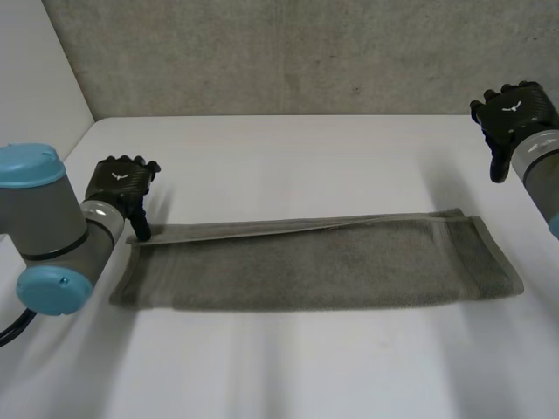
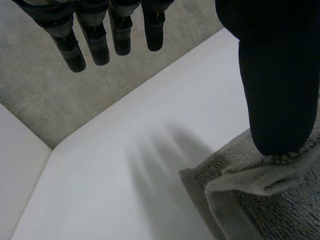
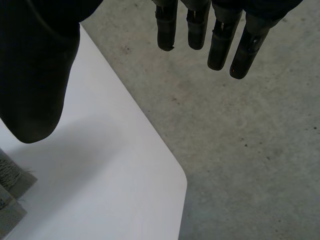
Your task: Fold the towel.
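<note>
On my screens the left hand (image 1: 122, 185) sat low at the left end of the towel (image 1: 323, 262), by its far corner. Its fingers (image 2: 95, 47) were straight and spread, pointing out over the bare desk (image 1: 288, 148). They held nothing. Only the thumb (image 2: 277, 85) touched the cloth, with its tip resting on the bunched-up edge at that corner.

The towel lay flat in the middle of the desk. It was already folded into one long thin strip that ran from left to right, from one hand toward the other. A loose flap showed along its far edge.

The right hand (image 1: 514, 118) was up in the air past the right end of the strip, well apart from it and out over the rim of the desk. Its fingers were straight and apart too, with nothing in them.

I thought the next fold had to bring one short end over to the other. The left hand was much nearer its end, so it looked ready to pinch first. The right hand had to come down and in.
</note>
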Robot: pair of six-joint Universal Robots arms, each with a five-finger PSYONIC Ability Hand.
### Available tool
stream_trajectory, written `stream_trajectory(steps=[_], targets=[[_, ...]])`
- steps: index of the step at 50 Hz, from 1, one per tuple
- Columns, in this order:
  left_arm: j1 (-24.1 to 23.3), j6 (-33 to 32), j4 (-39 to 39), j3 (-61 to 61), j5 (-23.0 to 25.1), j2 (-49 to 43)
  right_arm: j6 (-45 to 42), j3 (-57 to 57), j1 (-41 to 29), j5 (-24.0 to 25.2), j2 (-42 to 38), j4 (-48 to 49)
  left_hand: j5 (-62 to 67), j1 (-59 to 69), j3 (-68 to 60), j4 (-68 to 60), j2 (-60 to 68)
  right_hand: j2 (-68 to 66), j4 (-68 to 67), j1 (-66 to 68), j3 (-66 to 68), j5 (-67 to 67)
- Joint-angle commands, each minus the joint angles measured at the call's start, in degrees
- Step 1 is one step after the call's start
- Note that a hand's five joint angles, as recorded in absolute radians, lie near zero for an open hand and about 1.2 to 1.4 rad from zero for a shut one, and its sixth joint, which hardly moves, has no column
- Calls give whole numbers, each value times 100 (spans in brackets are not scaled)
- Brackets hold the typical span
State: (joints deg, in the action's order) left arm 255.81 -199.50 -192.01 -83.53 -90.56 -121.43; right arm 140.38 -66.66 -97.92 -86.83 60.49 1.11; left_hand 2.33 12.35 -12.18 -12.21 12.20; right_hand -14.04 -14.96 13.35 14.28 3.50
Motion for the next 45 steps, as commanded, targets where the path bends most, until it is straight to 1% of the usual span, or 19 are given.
stream_trajectory(steps=[1,3,4,5,6,8,11,12,15,18,24,27,29,37,41,42,43,44,45], targets=[[4,-1,-74,-709,100,638,-80,-1162,19,78,823,-224,74,72,-89,-87,87,404,496,-335,-428,-350],[4,8,-83,-858,197,788,-81,-1408,19,96,938,-321,74,72,-89,-87,87,404,496,-335,-428,-350],[-14,8,-100,-997,336,910,-81,-1411,19,96,939,-322,108,106,-123,-120,120,404,496,-335,-428,-350],[-14,8,-100,-1147,511,1059,-72,-1742,19,122,1069,-444,158,156,-173,-170,171,404,496,-335,-428,-350],[-14,8,-100,-1148,513,1060,-72,-1745,19,122,1070,-445,159,156,-173,-171,171,404,496,-335,-428,-350],[-22,16,-91,-1349,767,1279,-72,-2340,19,253,1307,-480,259,257,-274,-271,272,404,496,-335,-428,-350],[-31,16,-74,-1534,899,1455,-72,-2727,97,429,1430,-428,276,274,-291,-288,289,404,496,-335,-428,-350],[-31,16,-74,-1535,900,1456,-72,-2729,98,430,1431,-427,276,274,-291,-288,289,404,496,-335,-428,-350],[-58,8,-100,-1815,961,1719,-54,-3246,440,666,1518,-261,276,274,-291,-288,289,404,496,-335,-428,-350],[-58,8,-100,-1947,961,1860,-45,-3493,537,816,1659,-155,293,291,-308,-305,306,404,496,-335,-428,-350],[-67,8,-109,-2062,970,1895,-10,-3661,687,1062,1695,-102,276,274,-291,-288,289,312,403,-243,-336,-258],[-58,8,-144,-2141,961,1816,16,-3705,854,1221,1607,-49,276,274,-291,-288,289,-92,-1,161,68,146],[-67,8,-293,-2220,961,1738,16,-3731,915,1352,1388,91,276,274,-291,-288,289,-611,-520,680,587,665],[-67,8,-741,-2449,961,1719,-45,-3644,1126,1379,966,206,259,257,-274,-272,272,-1638,-1547,1707,1614,1692],[-75,8,-794,-2458,961,1746,-54,-3599,1170,1388,842,206,243,241,-257,-255,255,-1943,-1851,2011,1918,1996],[-84,8,-794,-2458,961,1746,-54,-3582,1188,1379,790,206,243,241,-257,-255,255,-2342,-2251,2411,2318,2396],[-84,8,-794,-2458,961,1746,-54,-3582,1188,1379,789,206,243,241,-257,-255,255,-2346,-2255,2415,2322,2400],[-93,8,-794,-2458,961,1746,-54,-3564,1188,1379,746,214,243,241,-257,-255,255,-3229,-3137,3297,3205,3283],[-102,8,-794,-2466,961,1746,-63,-3529,1205,1344,710,223,243,241,-257,-255,255,-4803,-4711,4872,4779,4857]])
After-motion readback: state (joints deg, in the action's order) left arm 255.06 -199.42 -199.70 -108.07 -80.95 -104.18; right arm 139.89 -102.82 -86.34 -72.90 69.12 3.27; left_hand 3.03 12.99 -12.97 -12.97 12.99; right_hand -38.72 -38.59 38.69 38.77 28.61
